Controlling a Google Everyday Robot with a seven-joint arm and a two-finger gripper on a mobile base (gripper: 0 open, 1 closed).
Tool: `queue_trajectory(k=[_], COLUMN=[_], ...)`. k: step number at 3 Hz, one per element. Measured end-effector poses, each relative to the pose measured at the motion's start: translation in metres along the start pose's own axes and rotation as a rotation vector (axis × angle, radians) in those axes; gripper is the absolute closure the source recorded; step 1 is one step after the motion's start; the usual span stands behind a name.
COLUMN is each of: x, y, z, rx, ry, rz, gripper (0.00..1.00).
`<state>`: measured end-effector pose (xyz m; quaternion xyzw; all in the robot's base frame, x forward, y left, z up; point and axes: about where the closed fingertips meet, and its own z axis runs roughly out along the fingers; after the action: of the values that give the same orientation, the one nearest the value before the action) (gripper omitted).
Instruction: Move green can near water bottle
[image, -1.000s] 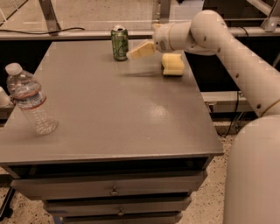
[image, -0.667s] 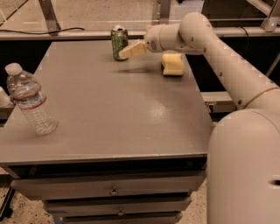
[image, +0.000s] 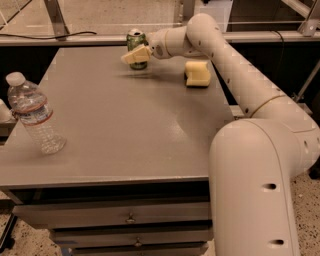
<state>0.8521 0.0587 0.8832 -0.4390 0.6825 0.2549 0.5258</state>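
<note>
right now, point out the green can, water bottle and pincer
green can (image: 134, 43): camera view, upper body
water bottle (image: 33, 116): camera view, label band
pincer (image: 131, 56): camera view, its tip, in front of the green can

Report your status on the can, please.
Gripper at the small green aluminium can, far edge of the table. Can upright, well apart from the clear ribbed plastic bottle, front left. Yellow sponge off the path.
</note>
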Motion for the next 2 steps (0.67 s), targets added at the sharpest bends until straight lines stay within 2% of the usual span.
queue_trajectory(k=[1, 2], x=[-0.0042, -0.0134], y=[0.0047, 0.0142], z=[0.0081, 0.0011], rx=[-0.021, -0.035], ry=[-0.008, -0.044], rz=[0.01, 0.01], gripper=[0.39, 0.64])
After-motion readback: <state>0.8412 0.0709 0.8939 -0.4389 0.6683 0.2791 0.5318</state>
